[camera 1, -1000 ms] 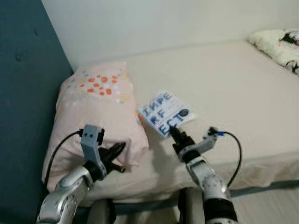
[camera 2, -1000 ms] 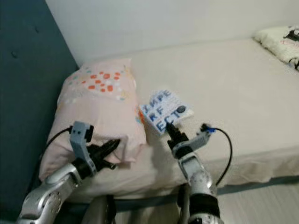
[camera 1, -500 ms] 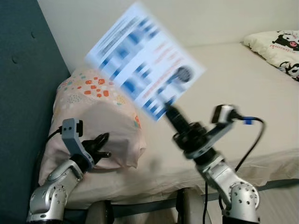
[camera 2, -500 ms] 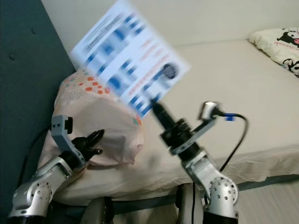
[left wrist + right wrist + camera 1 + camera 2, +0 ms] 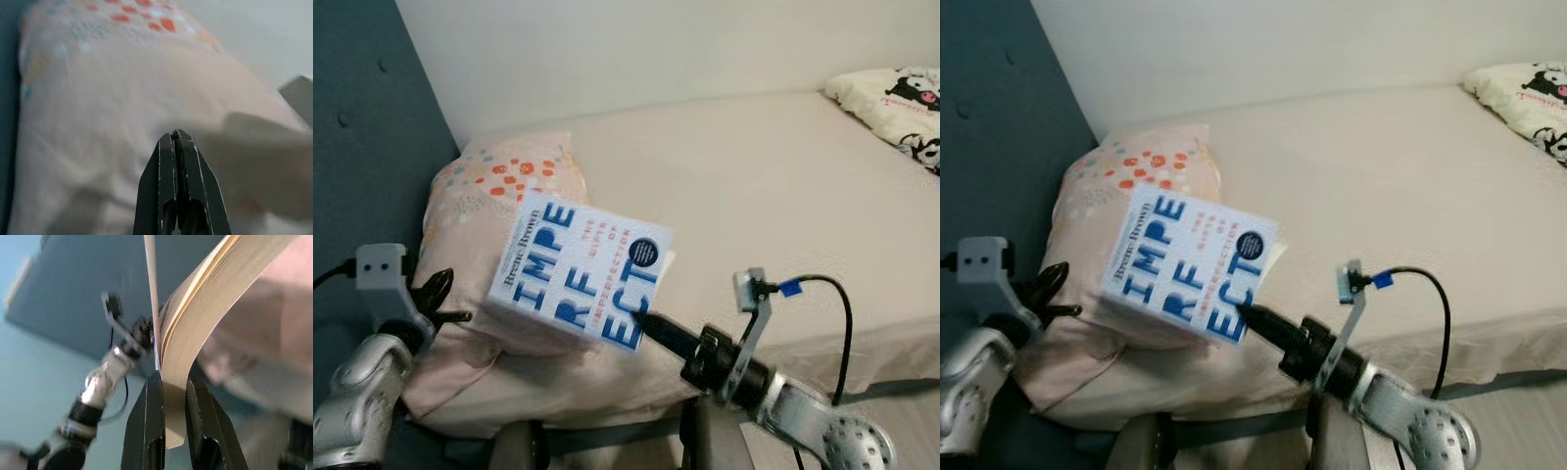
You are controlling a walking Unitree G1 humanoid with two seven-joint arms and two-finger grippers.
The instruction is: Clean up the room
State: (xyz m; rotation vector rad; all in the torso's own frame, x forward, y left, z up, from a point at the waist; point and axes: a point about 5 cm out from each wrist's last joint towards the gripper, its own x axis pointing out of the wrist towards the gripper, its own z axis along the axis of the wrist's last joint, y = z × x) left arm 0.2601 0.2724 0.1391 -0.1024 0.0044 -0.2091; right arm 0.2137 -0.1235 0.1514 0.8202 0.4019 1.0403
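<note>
A white paperback book with big blue letters hangs in the air over the bed's near edge, in front of the pink pillow. My right gripper is shut on the book's lower corner; in the right wrist view its fingers pinch the cream page block while the front cover splays away from the pages. My left gripper is shut and holds nothing, low at the left beside the pillow; the left wrist view has its fingertips pointing at the pillow.
The beige mattress stretches to the right, with a cartoon-print pillow at its far right corner. A dark blue headboard rises on the left and a white wall runs behind the bed.
The right gripper picked the book up off the mattress, swung it high, then brought it down toward me. The left arm drew back to the left, away from the pillow.
</note>
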